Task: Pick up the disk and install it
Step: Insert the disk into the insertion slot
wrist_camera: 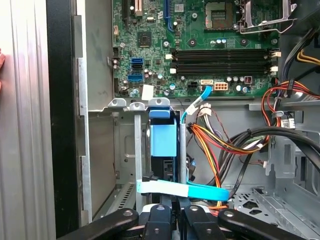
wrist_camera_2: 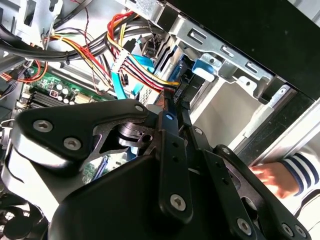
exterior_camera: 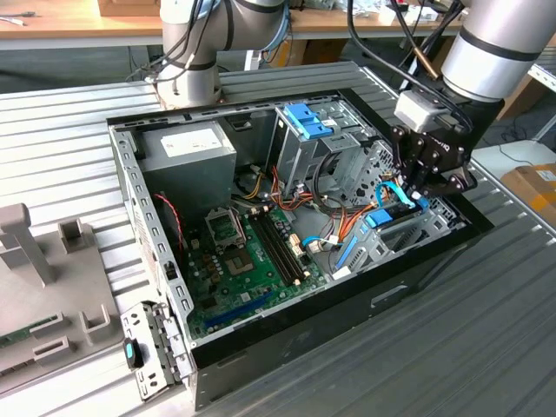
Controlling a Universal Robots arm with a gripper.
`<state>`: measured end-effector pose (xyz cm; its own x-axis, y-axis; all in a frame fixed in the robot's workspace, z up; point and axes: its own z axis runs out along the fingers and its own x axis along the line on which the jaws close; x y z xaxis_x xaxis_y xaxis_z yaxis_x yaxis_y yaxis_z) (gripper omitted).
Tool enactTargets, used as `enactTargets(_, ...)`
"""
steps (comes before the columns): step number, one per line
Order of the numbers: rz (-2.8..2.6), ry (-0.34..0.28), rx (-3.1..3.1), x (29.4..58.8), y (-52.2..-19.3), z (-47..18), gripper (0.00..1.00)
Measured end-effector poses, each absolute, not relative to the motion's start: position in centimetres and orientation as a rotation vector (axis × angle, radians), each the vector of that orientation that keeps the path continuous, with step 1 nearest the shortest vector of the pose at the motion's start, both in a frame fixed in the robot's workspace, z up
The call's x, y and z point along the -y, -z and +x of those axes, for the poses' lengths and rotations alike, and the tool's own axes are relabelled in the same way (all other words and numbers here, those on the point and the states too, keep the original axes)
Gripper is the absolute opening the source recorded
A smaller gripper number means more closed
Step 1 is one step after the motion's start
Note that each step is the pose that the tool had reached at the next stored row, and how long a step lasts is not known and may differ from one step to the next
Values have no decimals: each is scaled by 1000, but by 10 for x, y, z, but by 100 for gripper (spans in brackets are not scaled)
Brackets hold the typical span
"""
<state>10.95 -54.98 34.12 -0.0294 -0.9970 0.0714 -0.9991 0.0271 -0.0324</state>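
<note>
The disk stands on edge in the drive bay at the exterior view's right side of the open computer case, its blue frame showing at the top. My gripper hangs straight over it, almost touching its upper edge. In both wrist views the black fingers lie close together, and something thin seems to be clamped between them. A light-blue flat cable crosses just in front of the fingertips. Red, yellow and black power wires run to a black plug by the disk.
The green motherboard fills the case floor. A grey power supply box stands at the back, beside a metal cage with a blue latch. A person's hand in a striped sleeve rests just outside the case wall.
</note>
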Motion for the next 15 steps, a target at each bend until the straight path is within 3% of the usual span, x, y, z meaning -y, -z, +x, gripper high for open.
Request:
enactTargets(13, 2169, -113, 2231, 550, -336, 110, 16)
enactTargets(15, 2169, -113, 2231, 550, -336, 110, 24)
